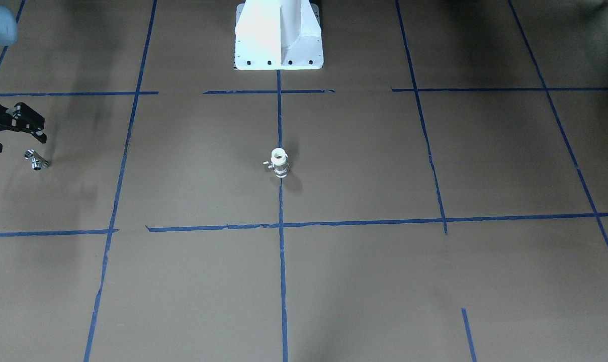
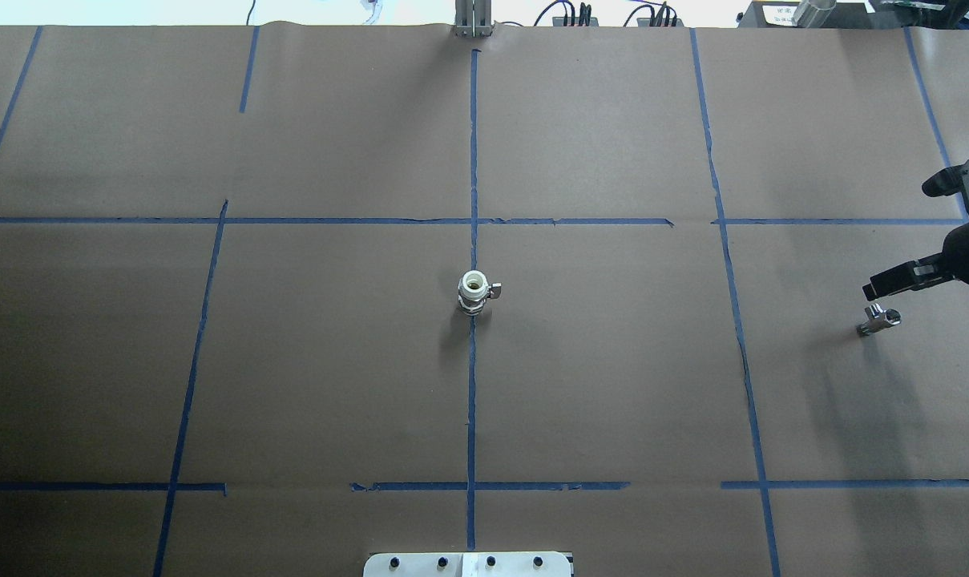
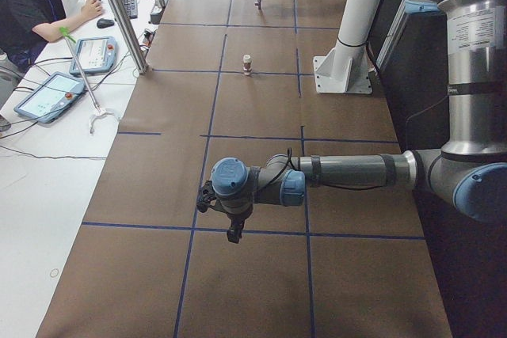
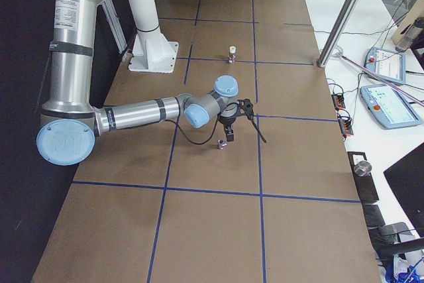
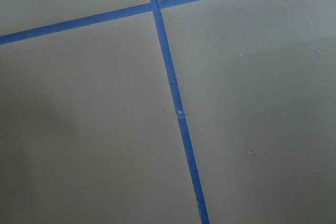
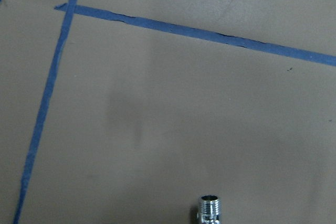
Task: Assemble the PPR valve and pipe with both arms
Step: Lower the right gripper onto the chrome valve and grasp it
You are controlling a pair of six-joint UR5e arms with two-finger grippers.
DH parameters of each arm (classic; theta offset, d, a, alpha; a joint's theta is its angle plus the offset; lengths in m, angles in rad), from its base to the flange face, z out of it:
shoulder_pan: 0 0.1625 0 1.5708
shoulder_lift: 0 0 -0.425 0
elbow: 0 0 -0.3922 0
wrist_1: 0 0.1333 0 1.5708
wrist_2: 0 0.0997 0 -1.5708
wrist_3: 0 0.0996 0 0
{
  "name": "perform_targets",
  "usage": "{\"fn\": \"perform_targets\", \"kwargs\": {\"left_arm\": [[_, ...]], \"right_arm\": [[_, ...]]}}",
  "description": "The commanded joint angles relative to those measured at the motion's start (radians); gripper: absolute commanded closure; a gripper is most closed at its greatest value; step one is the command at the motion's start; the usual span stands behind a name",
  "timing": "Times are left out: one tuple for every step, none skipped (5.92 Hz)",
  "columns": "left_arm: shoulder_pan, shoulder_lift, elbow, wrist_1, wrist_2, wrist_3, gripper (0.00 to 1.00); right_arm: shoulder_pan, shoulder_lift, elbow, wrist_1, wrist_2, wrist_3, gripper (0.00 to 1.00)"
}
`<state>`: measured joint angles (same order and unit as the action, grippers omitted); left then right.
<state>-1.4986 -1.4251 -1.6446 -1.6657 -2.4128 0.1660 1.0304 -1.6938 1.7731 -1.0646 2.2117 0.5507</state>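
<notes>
At the middle of the table [image 2: 316, 377], on the long blue tape line [image 2: 471, 401], we find the PPR valve [image 2: 474, 293]. It stands upright with its open white end up and its small handle pointing sideways. It is well apart from both arms.

Far out on the robot's right side we note the pipe [image 2: 877, 319], lying on the brown paper with its chrome catching the light. The right gripper [image 2: 901, 240] hangs above it with its fingers spread wide and nothing between them. The tip of the nearer finger [image 2: 905, 277] sits well above the pipe, and the two do not touch. In the right wrist view only the pipe's threaded end shows, at the bottom edge.

The left arm [image 3: 348, 172] reaches over the table's opposite end. We see the left gripper [image 3: 219, 215] only from the side camera, and its fingers stand open. The left wrist view shows only paper and crossing tape.

The white pedestal [image 1: 278, 35] stands behind the valve.
</notes>
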Motion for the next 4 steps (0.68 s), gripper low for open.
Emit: {"fn": "perform_targets", "kwargs": {"left_arm": [[0.000,-0.003,0.002,0.000,0.000,-0.003,0.00],[0.000,-0.006,0.006,0.000,0.000,-0.003,0.00],[0.000,-0.006,0.006,0.000,0.000,-0.005,0.00],[0.001,-0.009,0.008,0.000,0.000,-0.008,0.00]], "right_arm": [[-0.032,-0.001,-0.066,0.066,-0.001,0.000,0.01],[-0.052,-0.006,-0.064,0.066,0.000,0.001,0.01],[-0.065,-0.009,-0.064,0.066,-0.001,0.000,0.01],[-0.066,-0.029,-0.064,0.068,-0.001,-0.002,0.01]]}}
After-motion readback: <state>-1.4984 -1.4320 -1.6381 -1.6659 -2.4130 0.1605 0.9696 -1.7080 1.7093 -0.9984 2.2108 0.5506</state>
